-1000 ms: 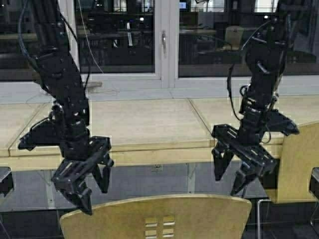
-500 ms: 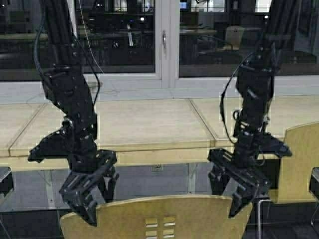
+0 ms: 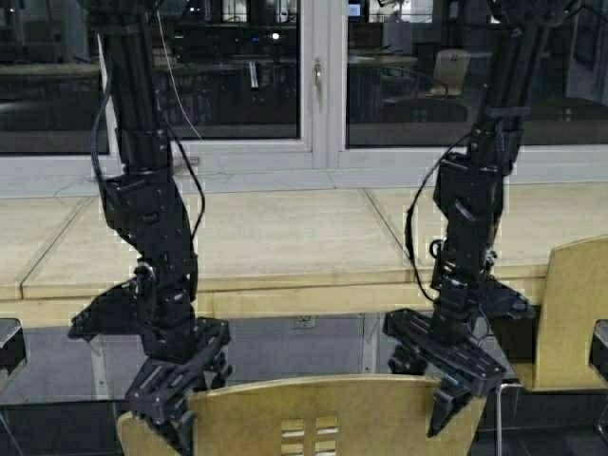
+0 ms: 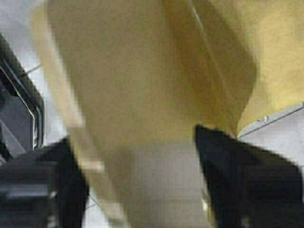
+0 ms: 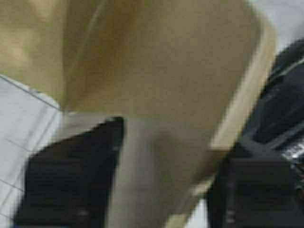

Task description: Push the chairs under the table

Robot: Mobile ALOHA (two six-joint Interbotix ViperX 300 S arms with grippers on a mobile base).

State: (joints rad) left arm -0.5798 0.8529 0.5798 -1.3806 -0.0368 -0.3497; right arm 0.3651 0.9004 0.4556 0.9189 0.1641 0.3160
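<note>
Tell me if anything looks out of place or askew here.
Nothing looks damaged or spilled. The near chair stands out from the table rather than tucked under, with the open left gripper and right gripper straddling its backrest's top edge. A second chair stands at right.

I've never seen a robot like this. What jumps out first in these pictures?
Two black arms reach down side by side, the left hand and right hand each straddling the top edge of a tan wooden chair at the bottom centre. Behind it runs the long pale table below dark windows, with a second chair at the right edge.
</note>
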